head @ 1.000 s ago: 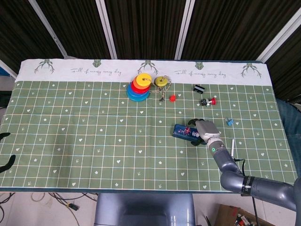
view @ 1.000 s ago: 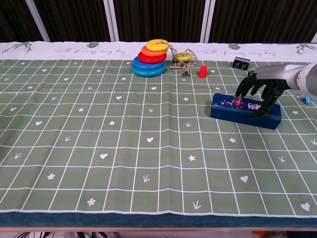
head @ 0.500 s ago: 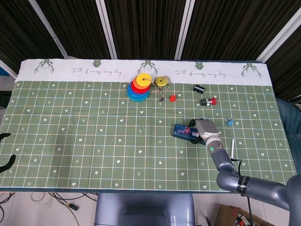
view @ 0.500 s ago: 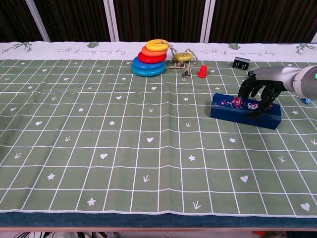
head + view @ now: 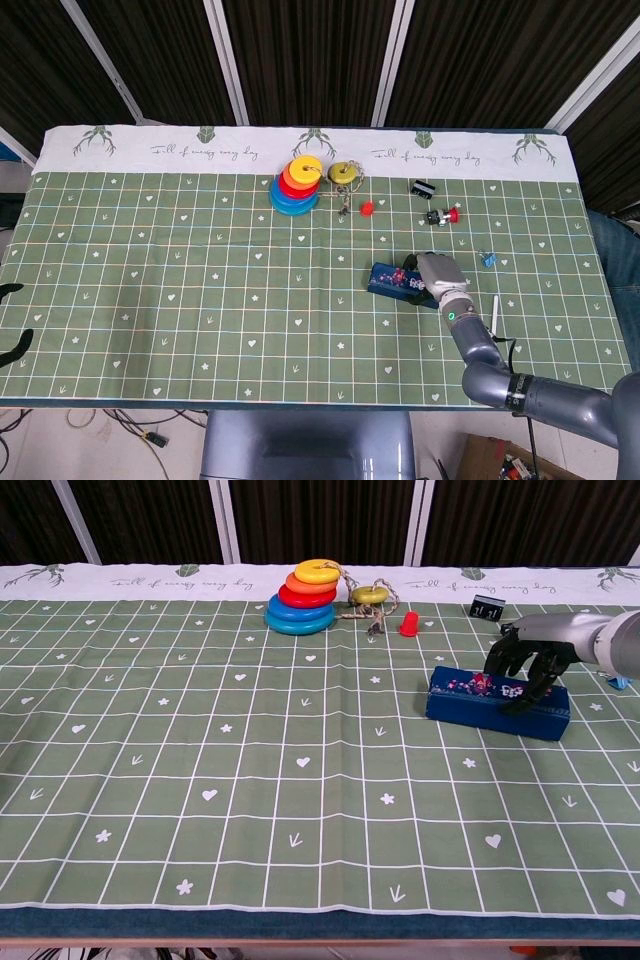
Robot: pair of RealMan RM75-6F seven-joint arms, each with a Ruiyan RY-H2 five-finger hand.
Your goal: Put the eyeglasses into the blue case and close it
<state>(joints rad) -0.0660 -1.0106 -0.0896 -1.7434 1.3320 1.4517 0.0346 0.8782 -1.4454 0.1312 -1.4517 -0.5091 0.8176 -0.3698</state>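
Curled tighter now, right hand [image 5: 528, 658] fingers [image 5: 512, 688] seemingly press closed blue case [image 5: 470, 702].

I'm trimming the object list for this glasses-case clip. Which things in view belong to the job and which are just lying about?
Belongs to the job:
blue case, lid down
right hand, fingers on the case

Just lying about:
ring stack
yellow disc on a cord
red cone
black clip
white pen
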